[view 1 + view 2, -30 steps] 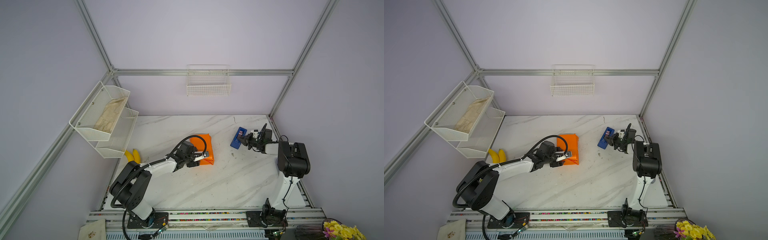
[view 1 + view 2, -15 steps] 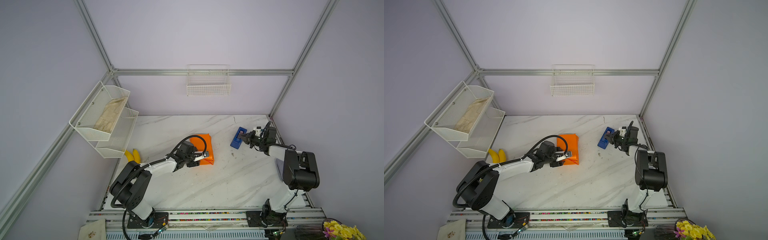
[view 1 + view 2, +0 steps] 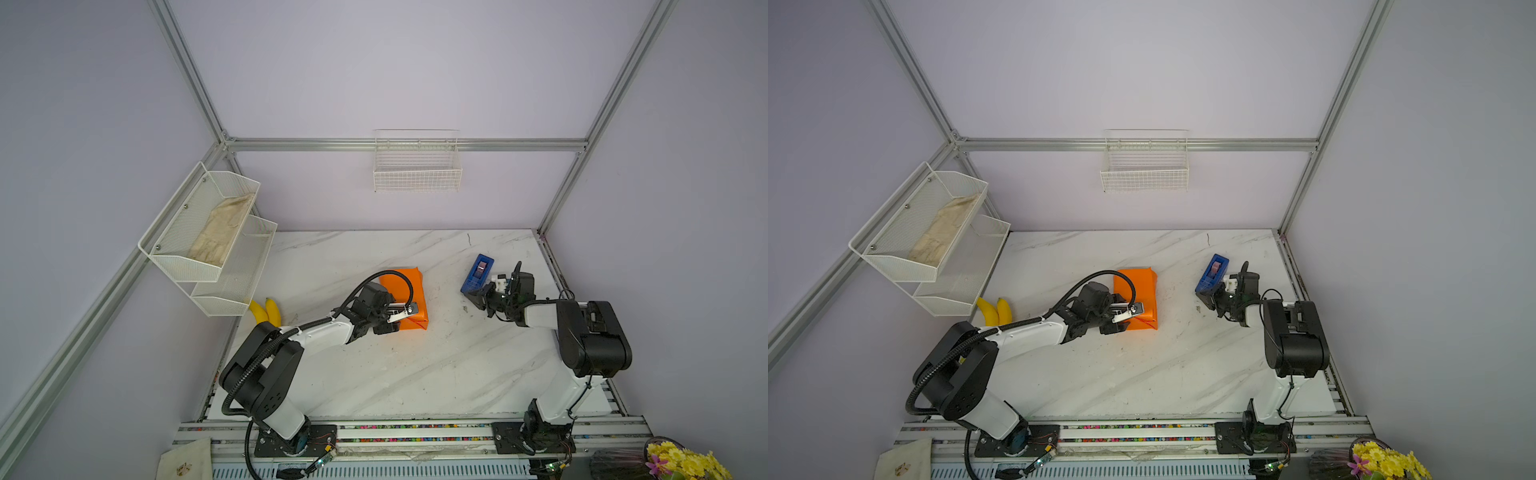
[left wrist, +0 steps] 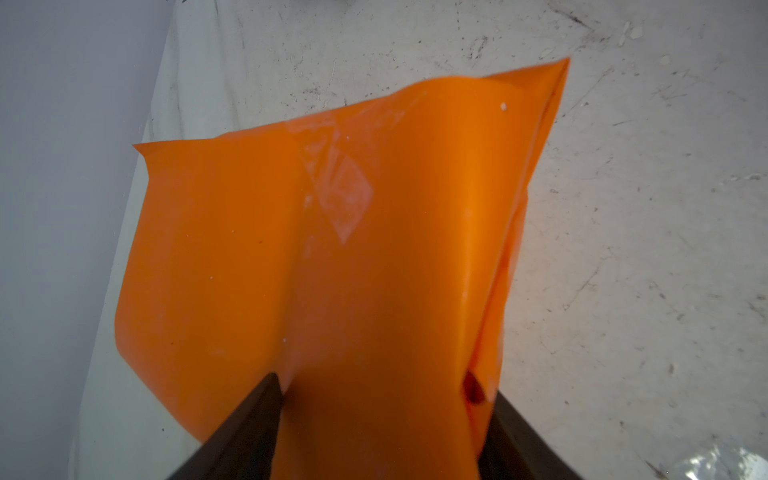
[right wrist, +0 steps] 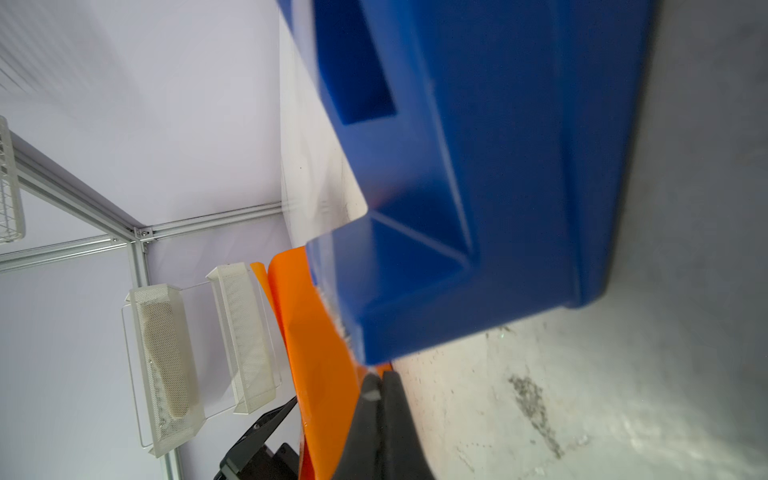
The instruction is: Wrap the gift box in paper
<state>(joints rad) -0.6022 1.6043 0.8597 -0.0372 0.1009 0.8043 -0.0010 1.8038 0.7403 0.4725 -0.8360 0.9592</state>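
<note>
Left gripper [image 4: 382, 390]: jaws set wide, clamped across paper [image 4: 332, 249]. Dark fingers [image 4: 249, 428] press opposite sides of orange wrap. Translucent patch [image 4: 340, 195] on paper's upper face.
Gift box: not visible, hidden under paper.
Paper is folded into a raised package on marble table [image 3: 415, 374], mid-table in both top views.
Right gripper [image 5: 376, 388]: fingertips pressed together at lower front edge of blue tape dispenser [image 5: 478, 187]. Whether anything is pinched between them cannot be told.
Tape dispenser stands well apart from paper, toward right rear.
Bananas [image 3: 266, 311] at left table edge.
</note>
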